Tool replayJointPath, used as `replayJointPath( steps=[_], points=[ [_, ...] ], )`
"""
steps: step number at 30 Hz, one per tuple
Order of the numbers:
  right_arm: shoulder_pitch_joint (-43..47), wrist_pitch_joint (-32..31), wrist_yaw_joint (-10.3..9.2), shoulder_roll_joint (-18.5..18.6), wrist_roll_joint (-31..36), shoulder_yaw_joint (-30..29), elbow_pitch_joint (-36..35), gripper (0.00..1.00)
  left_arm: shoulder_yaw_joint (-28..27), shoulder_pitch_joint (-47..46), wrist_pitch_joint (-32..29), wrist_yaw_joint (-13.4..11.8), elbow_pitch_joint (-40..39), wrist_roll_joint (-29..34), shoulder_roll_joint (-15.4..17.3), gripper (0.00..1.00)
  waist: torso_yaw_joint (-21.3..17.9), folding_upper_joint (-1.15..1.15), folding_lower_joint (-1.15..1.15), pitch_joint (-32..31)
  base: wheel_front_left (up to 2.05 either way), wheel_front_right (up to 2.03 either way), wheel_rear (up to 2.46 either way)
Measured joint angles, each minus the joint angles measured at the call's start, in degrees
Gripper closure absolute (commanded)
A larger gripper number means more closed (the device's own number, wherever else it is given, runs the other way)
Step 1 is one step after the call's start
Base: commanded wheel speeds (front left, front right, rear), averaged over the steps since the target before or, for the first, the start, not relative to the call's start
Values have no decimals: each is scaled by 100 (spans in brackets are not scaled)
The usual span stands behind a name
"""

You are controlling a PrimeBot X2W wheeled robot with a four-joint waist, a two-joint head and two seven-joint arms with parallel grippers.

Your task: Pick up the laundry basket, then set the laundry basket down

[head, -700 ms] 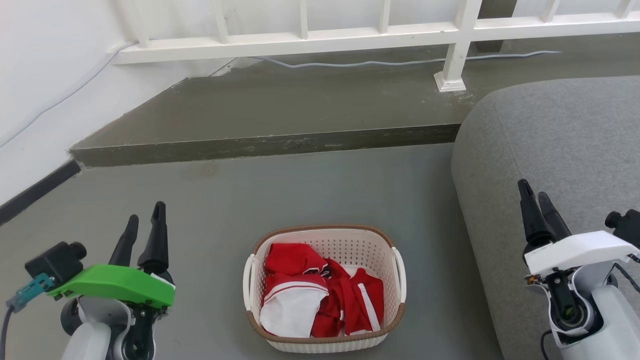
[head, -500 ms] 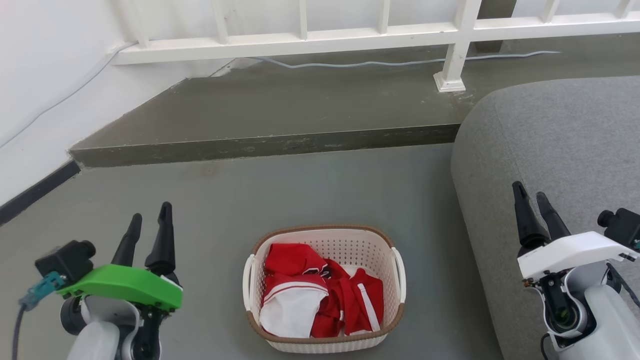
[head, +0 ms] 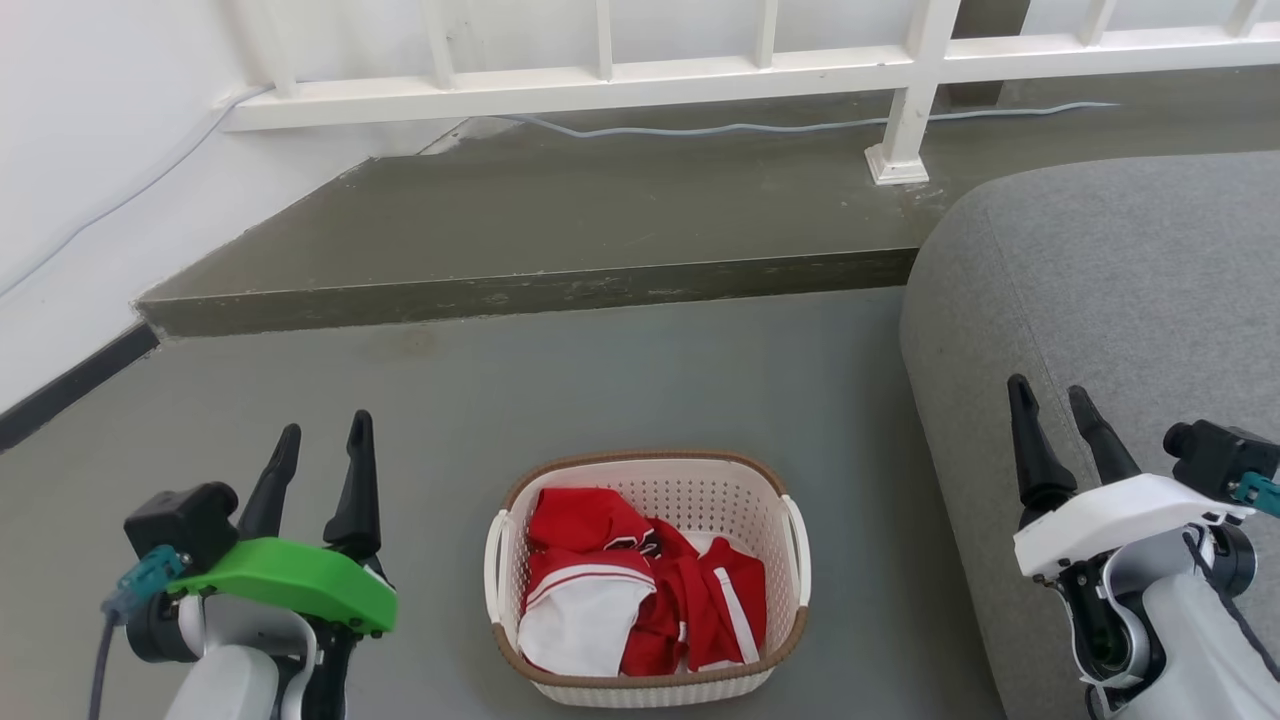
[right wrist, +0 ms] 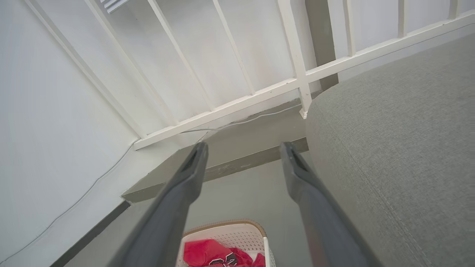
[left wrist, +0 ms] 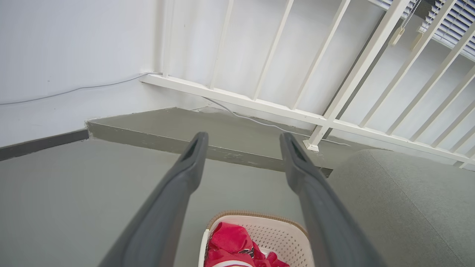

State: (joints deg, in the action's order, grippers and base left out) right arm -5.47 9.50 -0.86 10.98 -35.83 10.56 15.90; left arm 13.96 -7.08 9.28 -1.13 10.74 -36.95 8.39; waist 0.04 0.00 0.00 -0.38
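Head view frames the whole laundry basket (head: 700,500); wrist views, its rim (left wrist: 256,213)

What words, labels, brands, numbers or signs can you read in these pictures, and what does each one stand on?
None can be read in these views.
A small dark-and-white mark on the red clothes in the laundry basket: too small and blurred to read.
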Motion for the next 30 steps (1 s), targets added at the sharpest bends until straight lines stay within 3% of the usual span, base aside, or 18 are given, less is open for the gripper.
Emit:
replayJointPath(
  steps=[22, 30],
  points=[
    [0, 463, -230, 91, 1499, 359, 180, 0, 385, 4, 448, -305, 242, 1348, 41, 0, -4, 0, 0, -80, 0, 0, 0],
    [1, 468, -234, 91, 1537, 361, 292, 0, 423, 6, 445, -328, 342, 1396, 40, 0, -8, 0, 0, -85, 0, 0, 0]
  ],
)
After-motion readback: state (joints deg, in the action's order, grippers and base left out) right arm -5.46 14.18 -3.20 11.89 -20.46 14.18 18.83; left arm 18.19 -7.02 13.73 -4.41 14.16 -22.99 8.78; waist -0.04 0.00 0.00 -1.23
